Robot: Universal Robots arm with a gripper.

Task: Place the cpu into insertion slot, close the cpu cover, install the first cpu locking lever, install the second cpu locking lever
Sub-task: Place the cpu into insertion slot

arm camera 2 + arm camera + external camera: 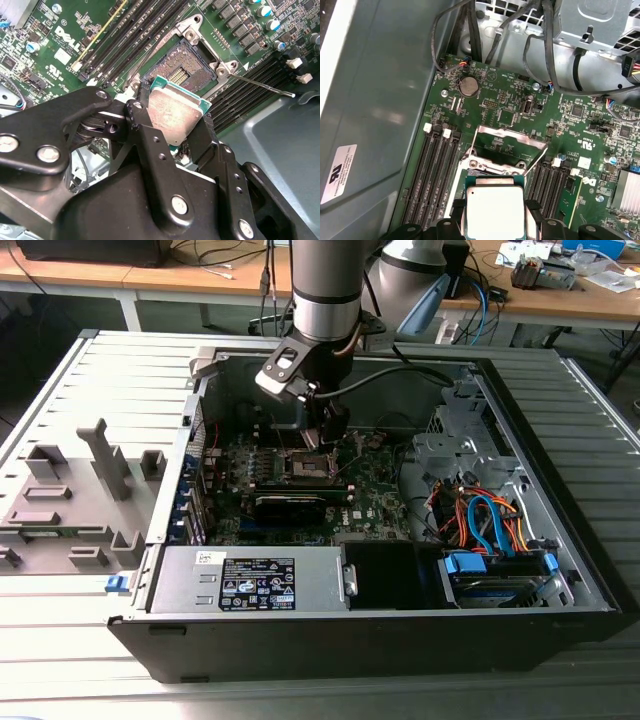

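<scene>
Clamped in the black metal gripper (172,117), the small flat square cpu (170,110) with its pale silver-grey top is held close over the open socket (182,72) on the green motherboard (65,45). The thin silver-grey metal cpu cover (512,134) is seen swung open beside the socket.

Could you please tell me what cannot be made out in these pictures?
- Underside of the cpu: both wrist views face its metal top.
- Part of the socket: second wrist view, behind the cpu.
</scene>
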